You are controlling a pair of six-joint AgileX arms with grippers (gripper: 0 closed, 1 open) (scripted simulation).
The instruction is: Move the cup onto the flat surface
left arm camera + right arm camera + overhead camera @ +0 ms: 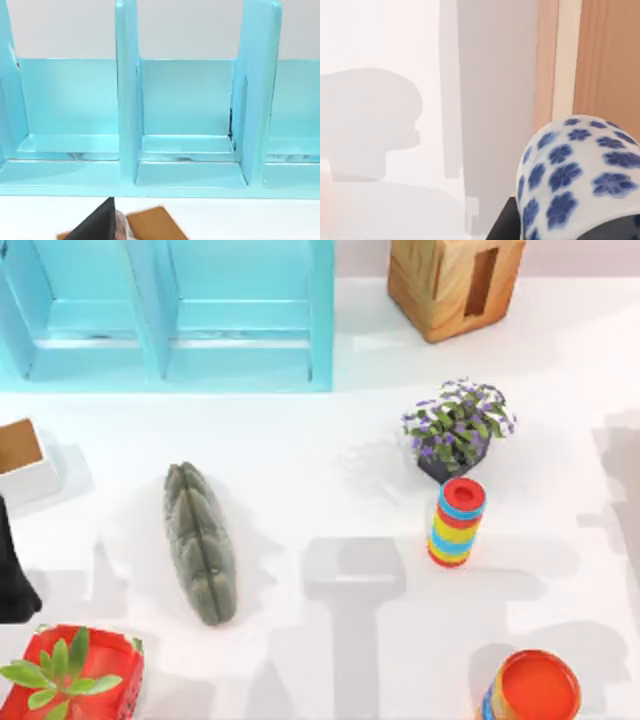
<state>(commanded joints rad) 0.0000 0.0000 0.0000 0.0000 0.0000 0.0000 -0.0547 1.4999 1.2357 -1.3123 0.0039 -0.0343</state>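
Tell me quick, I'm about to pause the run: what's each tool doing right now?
Left tool: facing the turquoise cabinet, state cannot be told.
Right tool: closed on the cup.

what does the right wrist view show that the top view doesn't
Right wrist view alone: the cup, white with dark blue flower spots, close to the camera, with a dark part of the right arm's gripper beside it and pale wood panels behind.

Top view alone: the turquoise cabinet, wooden box, green ridged object, purple-flowered plant, rainbow-striped ring stack, orange-topped can, red potted plant, and a dark part of the left arm at the table's left edge.

Both: the white flat surface with grey shadow shapes.
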